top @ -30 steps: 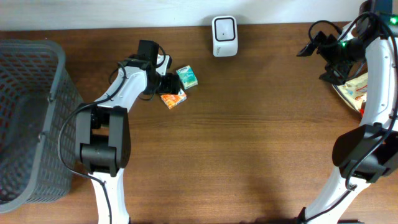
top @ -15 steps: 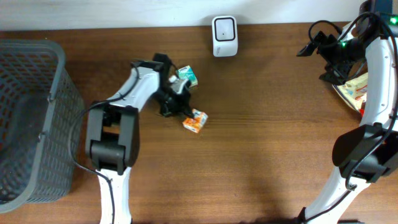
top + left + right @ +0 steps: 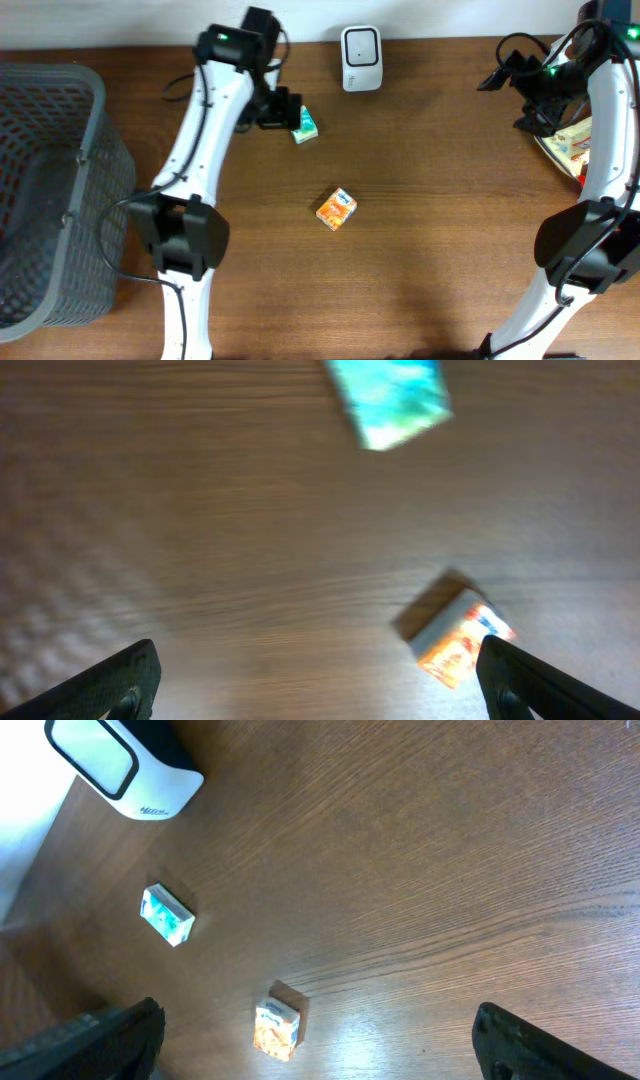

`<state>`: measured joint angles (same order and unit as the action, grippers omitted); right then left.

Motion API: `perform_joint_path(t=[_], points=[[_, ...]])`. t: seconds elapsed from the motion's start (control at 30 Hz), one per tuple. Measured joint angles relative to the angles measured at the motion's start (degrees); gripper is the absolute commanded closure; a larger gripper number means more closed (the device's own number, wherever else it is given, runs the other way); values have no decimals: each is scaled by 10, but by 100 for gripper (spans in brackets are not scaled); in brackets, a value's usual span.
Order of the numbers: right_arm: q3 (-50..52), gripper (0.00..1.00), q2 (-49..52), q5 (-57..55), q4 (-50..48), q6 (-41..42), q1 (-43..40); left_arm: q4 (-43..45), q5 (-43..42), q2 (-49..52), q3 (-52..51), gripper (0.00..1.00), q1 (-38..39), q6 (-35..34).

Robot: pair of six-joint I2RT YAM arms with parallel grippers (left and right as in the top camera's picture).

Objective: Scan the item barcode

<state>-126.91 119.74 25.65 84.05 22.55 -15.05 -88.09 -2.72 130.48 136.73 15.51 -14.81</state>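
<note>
The left wrist view shows the teal box [image 3: 390, 400] blurred and cropped.

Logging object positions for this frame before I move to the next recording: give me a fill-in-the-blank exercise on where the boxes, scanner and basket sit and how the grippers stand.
Of the orange box and the teal box, the one nearer the white scanner is the ___ one.
The grey basket stands on the robot's ___ side.
The left gripper and the right gripper both stand ___, holding nothing.
Missing words: teal; left; open.
</note>
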Motion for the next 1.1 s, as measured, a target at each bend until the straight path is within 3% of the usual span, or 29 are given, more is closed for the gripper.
perform_joint_path(t=[0.1, 0.7, 0.77, 0.8, 0.87, 0.97, 1.1], points=[[0, 1, 0, 0, 0, 0, 0, -13, 13, 0, 0, 1, -41, -13], [0, 1, 0, 0, -1, 0, 0, -8, 33, 0, 0, 1, -37, -16], [0, 2, 0, 0, -38, 0, 0, -2, 34, 0, 0, 1, -37, -16], [0, 2, 0, 1, -52, 0, 0, -5, 34, 0, 0, 20, -36, -16], [0, 2, 0, 7, -32, 0, 0, -9, 30, 0, -7, 41, -34, -16], [0, 1, 0, 9, -16, 0, 17, 7, -26, -2, -68, 59, -14, 12], [0, 1, 3, -35, -14, 0, 68, 83, -124, 2, -204, 48, 78, 64]])
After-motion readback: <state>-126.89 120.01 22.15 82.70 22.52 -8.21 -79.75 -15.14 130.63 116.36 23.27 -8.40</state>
